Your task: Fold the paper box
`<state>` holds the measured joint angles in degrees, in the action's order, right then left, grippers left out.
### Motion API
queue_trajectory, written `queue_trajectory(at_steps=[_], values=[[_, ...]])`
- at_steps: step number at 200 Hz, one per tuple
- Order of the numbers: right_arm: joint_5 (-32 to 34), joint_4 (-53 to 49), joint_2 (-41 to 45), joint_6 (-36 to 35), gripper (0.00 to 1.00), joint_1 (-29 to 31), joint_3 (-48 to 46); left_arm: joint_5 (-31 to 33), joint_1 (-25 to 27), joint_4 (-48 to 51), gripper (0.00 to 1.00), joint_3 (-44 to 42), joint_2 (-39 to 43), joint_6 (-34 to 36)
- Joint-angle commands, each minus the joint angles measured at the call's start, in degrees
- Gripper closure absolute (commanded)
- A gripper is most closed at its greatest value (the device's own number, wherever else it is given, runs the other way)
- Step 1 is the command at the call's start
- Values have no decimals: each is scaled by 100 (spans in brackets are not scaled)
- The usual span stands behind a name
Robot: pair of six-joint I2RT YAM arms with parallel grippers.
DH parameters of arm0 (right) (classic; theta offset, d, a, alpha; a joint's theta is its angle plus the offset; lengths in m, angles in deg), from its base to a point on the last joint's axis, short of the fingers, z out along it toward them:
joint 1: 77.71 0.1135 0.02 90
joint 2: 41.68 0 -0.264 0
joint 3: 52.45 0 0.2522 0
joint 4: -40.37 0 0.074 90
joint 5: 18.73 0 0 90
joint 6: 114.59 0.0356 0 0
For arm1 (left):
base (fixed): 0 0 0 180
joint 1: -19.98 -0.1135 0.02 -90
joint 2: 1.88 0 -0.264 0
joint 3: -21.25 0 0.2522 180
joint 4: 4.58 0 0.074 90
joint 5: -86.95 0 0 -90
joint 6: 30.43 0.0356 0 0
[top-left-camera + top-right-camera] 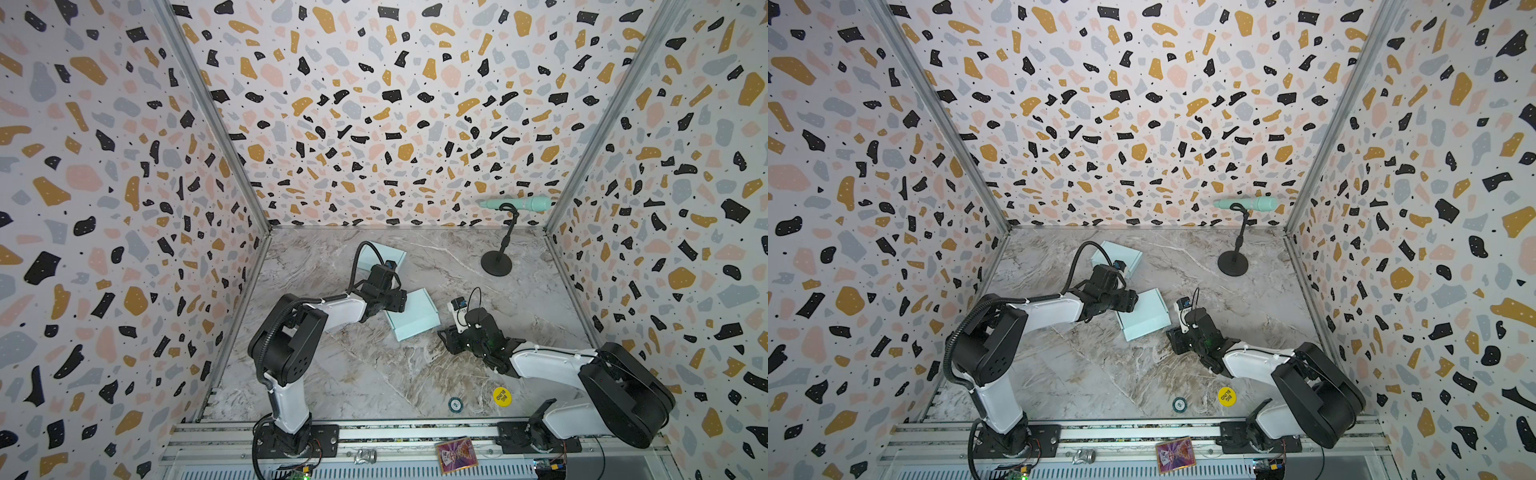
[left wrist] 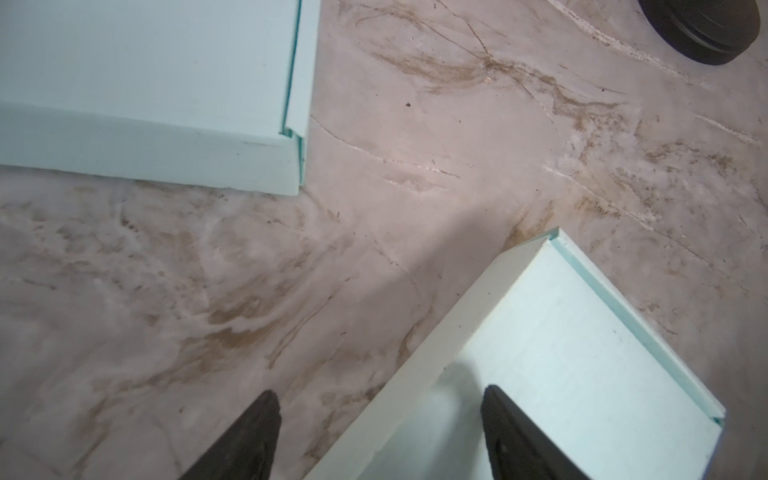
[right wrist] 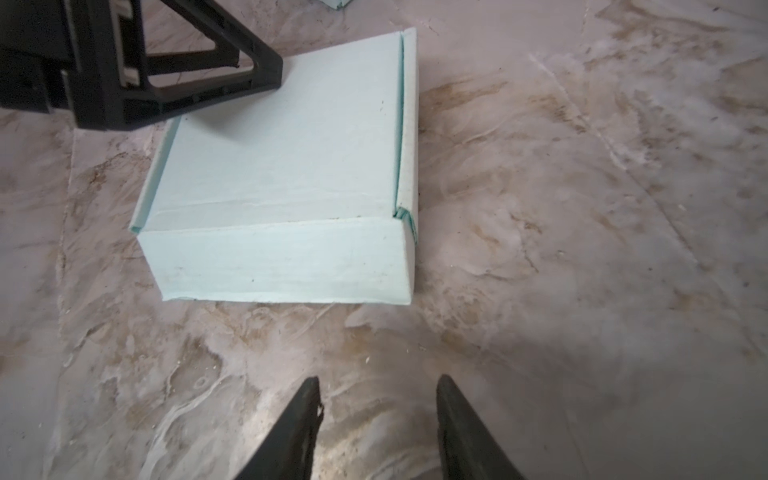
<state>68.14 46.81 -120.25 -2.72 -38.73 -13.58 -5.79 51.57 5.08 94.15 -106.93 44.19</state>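
Locate the paper box [image 1: 415,319] near the middle of the table [image 1: 365,374], whose smooth top carries a grey-and-brown marble pattern. The box is a flat, square carton of matte mint-green card. Its lid is shut and narrow side flaps run along two opposite edges. It lies flat, turned at an angle to the table's edges. In the right wrist view its front wall shows faint scuffs, and a small crumpled tab of darker teal shows at one front corner.

A second box [image 1: 392,255] of the same colour and shape lies behind it, apart, nearer the back wall.

Check the left gripper [image 2: 380,390]. Its black, wedge-shaped fingers [image 2: 511,424] are spread wide and pinch nothing. One finger sits over the lid near a corner and the other over bare table, so the pair straddles a side wall. You cannot tell whether the finger touches the lid.

Check the right gripper [image 3: 379,378]. Its tapered fingers are parted, with only marble surface between them. It sits near the box's front wall without touching it.
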Motion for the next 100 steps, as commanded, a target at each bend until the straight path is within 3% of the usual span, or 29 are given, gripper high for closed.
queue_trajectory(at_steps=[1, 23, 100], values=[[52, -276, 273, 87, 54, 39, -39, -308, -16, 56, 26, -180, 45, 120], [85, -341, 385, 88, 55, 42, -88, -582, 2, -172, 30, -570, 323, -71], [30, -142, 107, -17, 58, 182, -154, -650, 400, -591, 31, -1504, 1134, -598]])
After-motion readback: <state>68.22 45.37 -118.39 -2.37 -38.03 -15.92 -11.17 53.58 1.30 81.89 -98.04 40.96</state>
